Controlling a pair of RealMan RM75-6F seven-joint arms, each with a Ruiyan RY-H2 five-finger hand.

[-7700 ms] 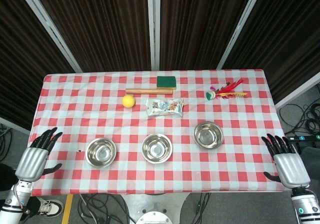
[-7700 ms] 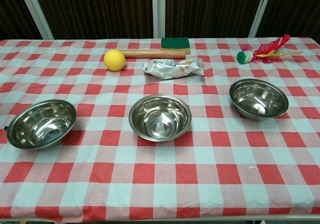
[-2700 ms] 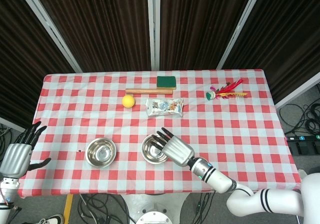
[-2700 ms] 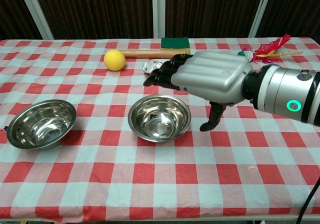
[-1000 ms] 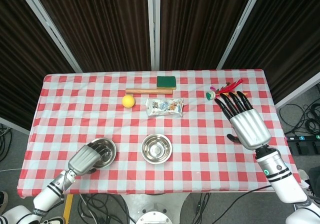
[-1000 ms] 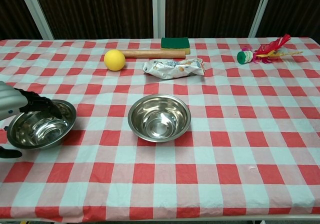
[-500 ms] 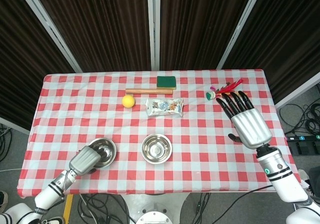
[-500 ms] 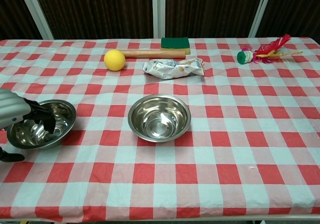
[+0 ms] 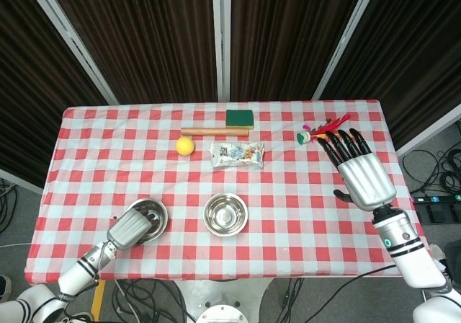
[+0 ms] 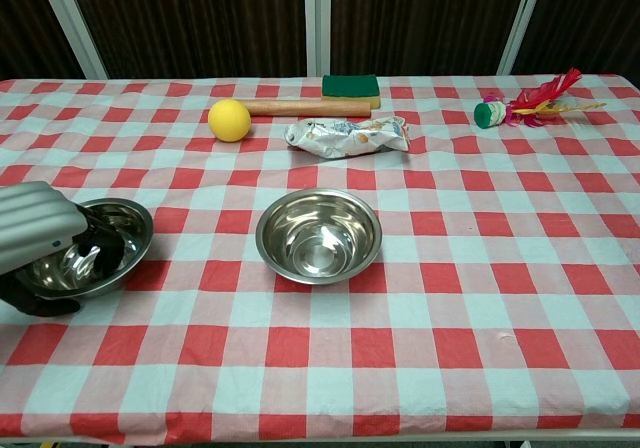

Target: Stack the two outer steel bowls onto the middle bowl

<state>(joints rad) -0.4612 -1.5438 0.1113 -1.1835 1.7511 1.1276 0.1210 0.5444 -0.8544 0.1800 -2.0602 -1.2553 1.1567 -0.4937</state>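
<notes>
The left steel bowl (image 9: 150,215) (image 10: 108,238) sits on the checked tablecloth near the front left. My left hand (image 9: 130,228) (image 10: 35,230) covers its near side, fingers curled down inside it and thumb against the outer rim, gripping the rim. The middle steel bowl (image 9: 225,213) (image 10: 319,234) stands at front centre; no bowl stands to its right, and I cannot tell whether another is nested in it. My right hand (image 9: 364,179) hovers over the table's right side, palm down, fingers spread, holding nothing; the chest view does not show it.
Across the back of the table lie a yellow ball (image 9: 186,145) (image 10: 229,120), a wooden stick (image 9: 214,131) (image 10: 305,107), a green sponge (image 9: 239,117) (image 10: 350,86), a crumpled snack packet (image 9: 237,154) (image 10: 347,135) and a red feather shuttlecock (image 9: 324,131) (image 10: 530,103).
My left hand has slid further over the left bowl and its fingers have curled inside. The right hand has drifted slightly right. The right bowl left its spot several seconds ago.
</notes>
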